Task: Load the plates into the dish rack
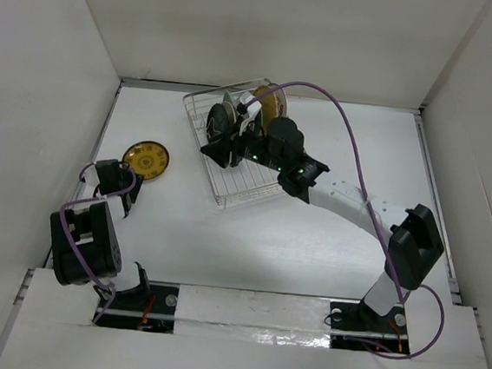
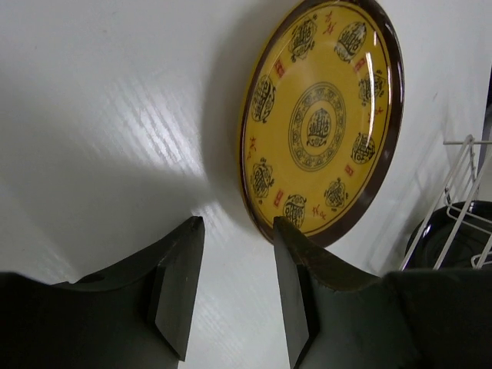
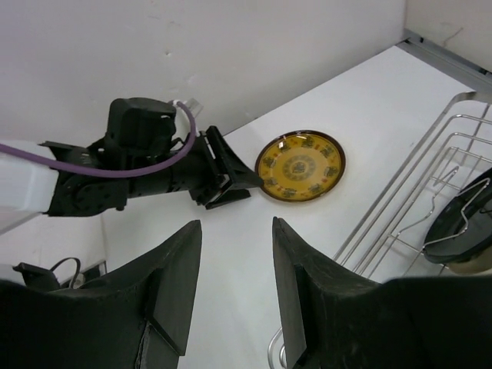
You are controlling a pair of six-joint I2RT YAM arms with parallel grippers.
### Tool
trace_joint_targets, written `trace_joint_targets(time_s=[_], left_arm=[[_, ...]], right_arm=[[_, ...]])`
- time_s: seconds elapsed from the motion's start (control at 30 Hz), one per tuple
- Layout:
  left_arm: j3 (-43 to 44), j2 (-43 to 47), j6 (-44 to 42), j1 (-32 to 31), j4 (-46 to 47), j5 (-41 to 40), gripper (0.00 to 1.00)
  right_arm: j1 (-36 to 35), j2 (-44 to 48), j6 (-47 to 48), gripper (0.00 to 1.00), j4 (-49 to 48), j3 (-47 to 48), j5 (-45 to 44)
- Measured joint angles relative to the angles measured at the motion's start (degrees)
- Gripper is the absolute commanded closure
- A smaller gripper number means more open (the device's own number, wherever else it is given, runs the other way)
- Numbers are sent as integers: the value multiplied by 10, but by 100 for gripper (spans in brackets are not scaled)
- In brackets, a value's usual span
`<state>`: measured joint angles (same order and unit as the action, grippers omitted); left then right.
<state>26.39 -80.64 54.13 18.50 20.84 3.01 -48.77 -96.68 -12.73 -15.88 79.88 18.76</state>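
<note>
- White counter (image 1: pixel 310 243) carries everything.
- Wire rack (image 1: pixel 236 192) sits at far centre and holds upright dishes, among them a dark plate (image 1: pixel 220 123) and a patterned plate (image 1: pixel 269 106).
- Right arm (image 1: pixel 340 198) reaches over the rack. Its jaws are spread and grip nothing.
- Left arm (image 1: pixel 83 243) is low, with its jaws spread and empty just beside the loose plate (image 1: pixel 145 158).
- Loose plate, yellow with a brown rim, lies flat on the counter, left of the rack and apart from it.
</note>
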Motion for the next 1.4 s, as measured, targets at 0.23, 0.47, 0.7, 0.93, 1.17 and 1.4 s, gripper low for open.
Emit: trace_joint_targets(time_s=[0.23, 0.47, 0.7, 0.93, 1.17, 1.4], left_arm=[[20, -38, 5, 0, 22, -5, 71], [30, -52, 9, 0, 26, -10, 97], [38, -51, 5, 0, 26, -24, 100], [34, 89, -21, 0, -21, -30, 100], [33, 330, -80, 0, -71, 6, 100], [11, 484, -130, -2, -133, 104, 100]], right_arm=[[-1, -7, -10, 52, -1, 0, 7], [-1, -7, -11, 53, -1, 0, 8], [-1, -7, -15, 44, 0, 0, 9], [-1, -26, -26, 18, 1, 9, 27], [-1, -49, -38, 0, 5, 14, 29], [-1, -51, -45, 0, 20, 37, 30]])
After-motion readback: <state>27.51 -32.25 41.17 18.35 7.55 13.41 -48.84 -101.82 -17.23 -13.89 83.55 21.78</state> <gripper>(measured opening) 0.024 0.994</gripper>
